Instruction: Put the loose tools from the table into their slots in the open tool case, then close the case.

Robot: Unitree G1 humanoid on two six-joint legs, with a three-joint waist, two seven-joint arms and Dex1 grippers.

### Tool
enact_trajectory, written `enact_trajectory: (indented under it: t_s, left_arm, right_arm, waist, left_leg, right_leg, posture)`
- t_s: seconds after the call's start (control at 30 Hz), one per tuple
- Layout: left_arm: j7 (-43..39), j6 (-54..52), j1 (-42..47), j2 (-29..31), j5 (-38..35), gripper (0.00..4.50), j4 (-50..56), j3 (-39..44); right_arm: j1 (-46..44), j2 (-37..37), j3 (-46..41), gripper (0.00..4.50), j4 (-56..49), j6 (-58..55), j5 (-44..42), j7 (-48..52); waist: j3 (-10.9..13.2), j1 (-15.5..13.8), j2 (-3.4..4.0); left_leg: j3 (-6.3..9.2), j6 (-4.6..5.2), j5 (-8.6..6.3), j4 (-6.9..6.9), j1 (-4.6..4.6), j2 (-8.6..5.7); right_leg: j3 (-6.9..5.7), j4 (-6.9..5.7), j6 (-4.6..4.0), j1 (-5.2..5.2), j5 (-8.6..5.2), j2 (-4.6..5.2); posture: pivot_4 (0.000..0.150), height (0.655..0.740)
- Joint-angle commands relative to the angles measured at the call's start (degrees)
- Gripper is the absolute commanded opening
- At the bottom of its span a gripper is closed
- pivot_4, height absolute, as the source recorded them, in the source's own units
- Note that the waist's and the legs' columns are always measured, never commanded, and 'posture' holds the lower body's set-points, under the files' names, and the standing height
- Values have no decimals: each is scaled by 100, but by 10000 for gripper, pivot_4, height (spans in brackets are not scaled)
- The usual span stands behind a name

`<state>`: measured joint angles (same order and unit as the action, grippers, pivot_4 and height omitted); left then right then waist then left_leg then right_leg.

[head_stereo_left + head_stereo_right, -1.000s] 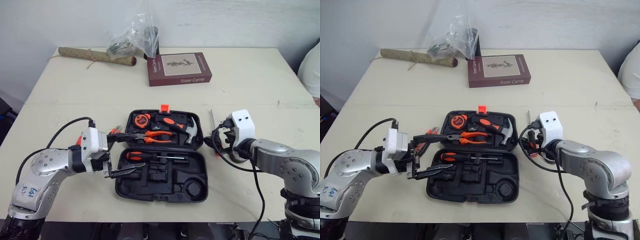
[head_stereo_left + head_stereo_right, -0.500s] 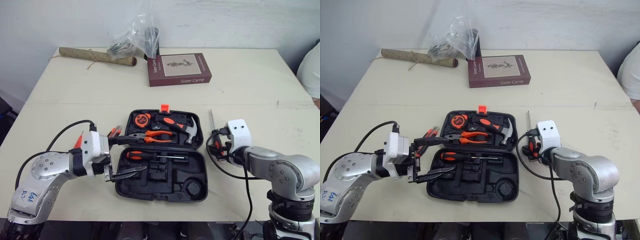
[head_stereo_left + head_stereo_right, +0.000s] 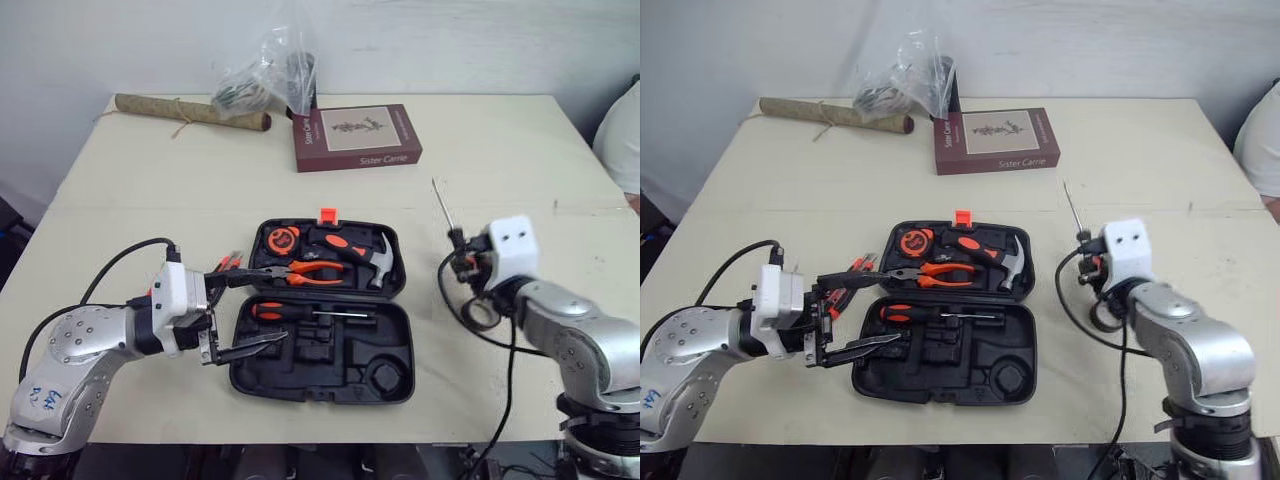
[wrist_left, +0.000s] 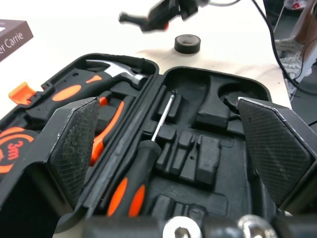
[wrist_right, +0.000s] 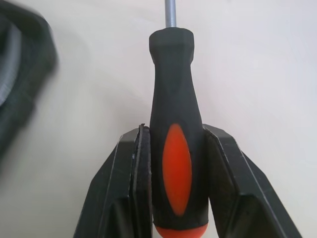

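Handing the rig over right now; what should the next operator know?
Left tool open, empty, at the left edge of the tool case.
Right tool shut on a screwdriver, held right of the case.
Done: hammer, pliers, tape measure and a second screwdriver sit in the case.
Left: slot the held screwdriver, stow the tape roll lying on the table right of the case, close the case.

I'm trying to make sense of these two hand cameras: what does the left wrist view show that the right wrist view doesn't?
Left wrist view: the open tool case with hammer, pliers and a stowed screwdriver, plus a black tape roll on the table. Right wrist view: a close look at the right gripper shut on the loose screwdriver. Both: the loose screwdriver, far off in the left wrist view, and the table.
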<state>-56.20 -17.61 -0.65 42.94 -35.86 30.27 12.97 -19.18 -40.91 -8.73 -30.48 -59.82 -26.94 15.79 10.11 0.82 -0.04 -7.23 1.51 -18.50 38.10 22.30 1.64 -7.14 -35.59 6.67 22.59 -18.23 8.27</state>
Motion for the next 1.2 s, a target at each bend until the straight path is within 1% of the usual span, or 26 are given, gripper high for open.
enact_trajectory:
  t_s: [0.03,0.1,0.13,0.2,0.23,0.33,0.43,0.53,0.63,0.77,1.03,1.2]
  left_arm:
    - [-359,192,-244,179,-164,45000,-98,497]
    - [-615,138,-499,322,-265,45000,-182,727]
    - [-728,169,-635,376,-250,45000,-236,823]
    - [-846,217,-827,435,-206,45000,-287,925]
    - [-886,228,-898,448,-187,45000,-301,960]
    - [-924,269,-1171,433,-112,45000,-239,1045]
    - [-846,196,-1462,380,-185,45000,-80,1174]
    - [-832,169,-1720,353,-196,45000,56,1211]
    - [-808,118,-1789,368,-228,45000,141,1247]
    - [-824,59,-1865,384,-290,45000,174,1332]
    - [-741,121,-1771,331,-179,45000,126,1245]
    - [-671,131,-1778,315,-158,45000,180,1234]
  right_arm:
    - [-466,-786,471,10241,-132,1217,-342,2258]
    - [-884,-1089,900,10241,-144,1102,-690,3157]
    - [-1097,-1228,1301,10241,-181,1077,-647,3518]
    - [-1382,-1406,1947,10241,-220,999,-459,3895]
    - [-1490,-1463,2192,10241,-232,925,-390,4016]
    - [-1811,-1327,2879,10241,-234,630,-177,4057]
    - [-2002,-1128,3316,10241,-352,269,-113,3986]
    - [-2022,-911,3593,10241,-445,-12,-22,3792]
    - [-1991,-959,3748,10241,-496,-66,137,3768]
    - [-1994,-1272,3958,10241,-381,291,536,3979]
    - [-2026,-1140,4113,10241,-134,506,925,4084]
    - [-2044,-1267,4262,10241,-62,589,1161,4306]
  waist:
    - [3,79,-9]
    - [6,108,-12]
    - [9,127,-12]
    - [10,103,-14]
    - [11,94,-14]
    - [17,60,-25]
    - [19,65,-28]
    - [19,75,-28]
    - [19,75,-29]
    - [19,66,-29]
    - [18,78,-30]
    - [18,77,-29]
  left_leg:
    - [1,0,0,-3,-3,3]
    - [7,-5,2,-8,-10,15]
    - [6,-5,2,-8,-12,17]
    - [10,-5,2,-8,-10,18]
    - [11,-4,1,-5,-10,16]
    - [17,0,-1,5,-5,6]
    - [25,1,-2,12,4,0]
    - [29,-3,-3,10,4,7]
    - [29,-8,-1,8,4,10]
    - [28,-7,-2,11,3,3]
    - [26,-8,-2,10,0,6]
    - [26,-7,-2,10,0,6]
  right_leg:
    - [-1,4,0,-1,0,-3]
    - [-4,0,-4,-8,-2,-13]
    - [-3,-2,-5,-9,-2,-15]
    - [-5,-3,-6,-7,-3,-10]
    - [-8,2,-8,-7,-4,-4]
    - [-6,5,-8,-10,-4,21]
    - [4,7,-8,-11,-4,33]
    - [10,5,-10,-12,-3,34]
    - [8,4,-13,-10,-4,30]
    - [8,6,-13,-10,-4,28]
    - [-7,5,-14,-10,-4,24]
    - [-26,4,-14,-10,-4,25]
  posture:
    - [1500,7400]
    - [1500,7400]
    - [1500,7400]
    - [1500,7400]
    - [1500,7400]
    - [1500,7400]
    - [1500,7400]
    - [1500,7400]
    - [1500,7400]
    - [1500,7400]
    - [1500,7400]
    - [1500,7400]
